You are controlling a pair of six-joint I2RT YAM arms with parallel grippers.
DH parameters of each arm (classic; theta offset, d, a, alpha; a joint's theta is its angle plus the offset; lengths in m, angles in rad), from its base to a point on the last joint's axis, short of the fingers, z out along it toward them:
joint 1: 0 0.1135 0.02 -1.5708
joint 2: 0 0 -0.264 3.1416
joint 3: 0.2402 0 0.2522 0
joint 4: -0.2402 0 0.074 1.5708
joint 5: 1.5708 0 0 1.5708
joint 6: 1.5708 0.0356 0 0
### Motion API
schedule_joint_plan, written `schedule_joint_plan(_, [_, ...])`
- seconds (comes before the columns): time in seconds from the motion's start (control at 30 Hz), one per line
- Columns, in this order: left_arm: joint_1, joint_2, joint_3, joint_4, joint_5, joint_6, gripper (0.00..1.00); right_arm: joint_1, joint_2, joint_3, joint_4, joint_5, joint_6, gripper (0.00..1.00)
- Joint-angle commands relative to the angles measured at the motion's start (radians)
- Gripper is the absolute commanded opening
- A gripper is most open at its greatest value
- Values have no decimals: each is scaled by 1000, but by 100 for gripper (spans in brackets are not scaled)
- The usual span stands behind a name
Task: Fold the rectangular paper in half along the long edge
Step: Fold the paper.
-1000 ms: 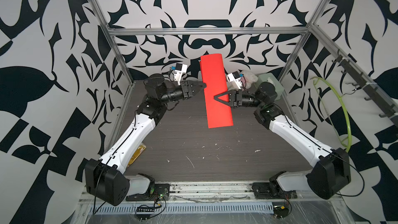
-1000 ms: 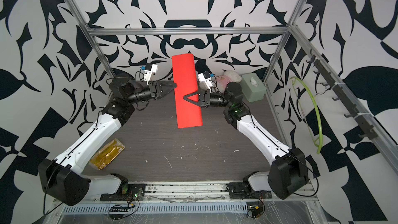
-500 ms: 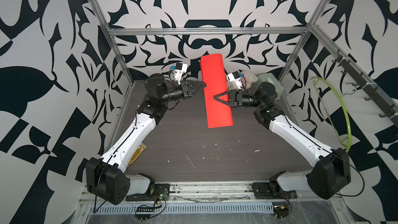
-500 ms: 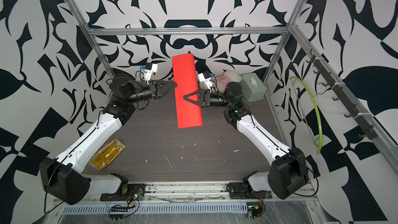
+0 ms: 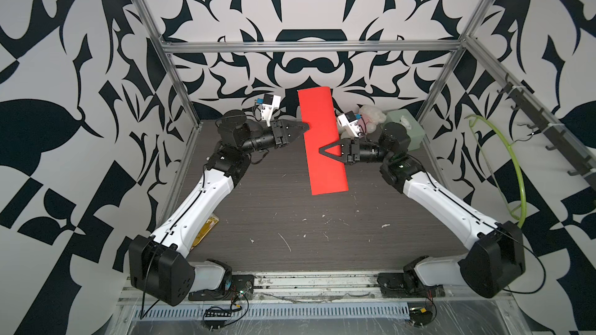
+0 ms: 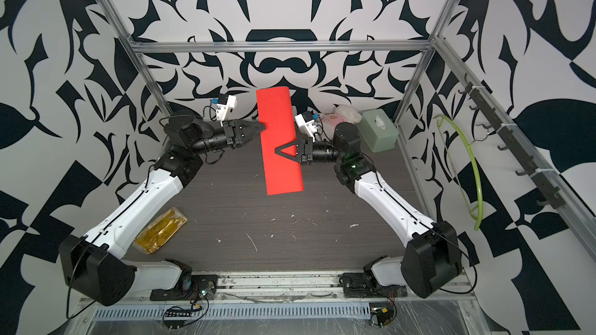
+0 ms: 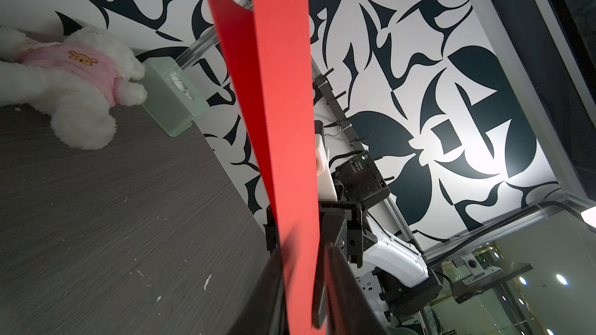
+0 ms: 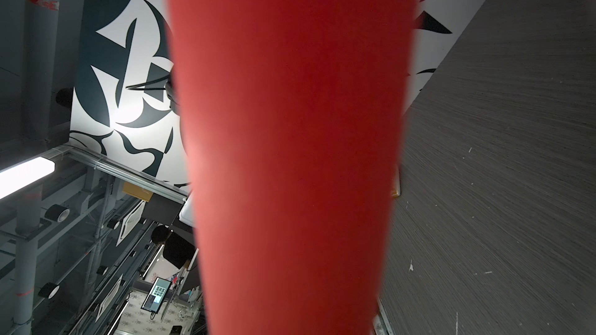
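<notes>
**Fig.** Both top views: the rectangular paper (image 5: 327, 174) (image 6: 283, 174) stands as a long red strip between my two arms, over the rear half of the table (image 5: 290, 220). Its upper end curves over in a rounded bend.

The right gripper (image 5: 322, 151) (image 6: 278, 150) reaches in from the strip's right edge, about halfway along. Its jaws stand part open, not yet closed on the sheet, and the near triangular finger (image 5: 333, 153) lies flat on the red face. The right wrist view is filled by the paper (image 8: 290, 124) and shows no fingers.

The left gripper (image 5: 306, 127) (image 6: 262, 128) meets the opposite edge, higher up. Left wrist view: the paper (image 7: 283, 124) runs between its two dark fingers (image 7: 267, 291), which are set close together. The frame is too cramped for me to say whether they pinch the sheet or merely flank it. Farther along, the sheet parts into two layers. Beyond it a white plush bear (image 7: 80, 85) lies beside a pale green box (image 7: 167, 101).
</notes>
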Motion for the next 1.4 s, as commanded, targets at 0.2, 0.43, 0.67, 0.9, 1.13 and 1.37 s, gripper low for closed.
schedule_joint_plan(0.2, [6,6,6,28,13,6,24,6,-28,37,53,-5,-4,28])
schedule_joint_plan(0.43, [5,3,4,28,13,7,22,7,-28,34,87,-10,17,28])
schedule_joint_plan(0.67, [5,7,5,25,13,7,13,7,-28,31,120,-19,39,28])
schedule_joint_plan(0.9, [5,7,5,25,13,8,5,11,-22,34,121,-20,40,28])
schedule_joint_plan(1.13, [6,6,4,25,13,9,0,11,-23,33,123,-21,40,28])
schedule_joint_plan(1.37, [5,6,5,24,13,10,0,11,-36,49,38,-6,-21,45])
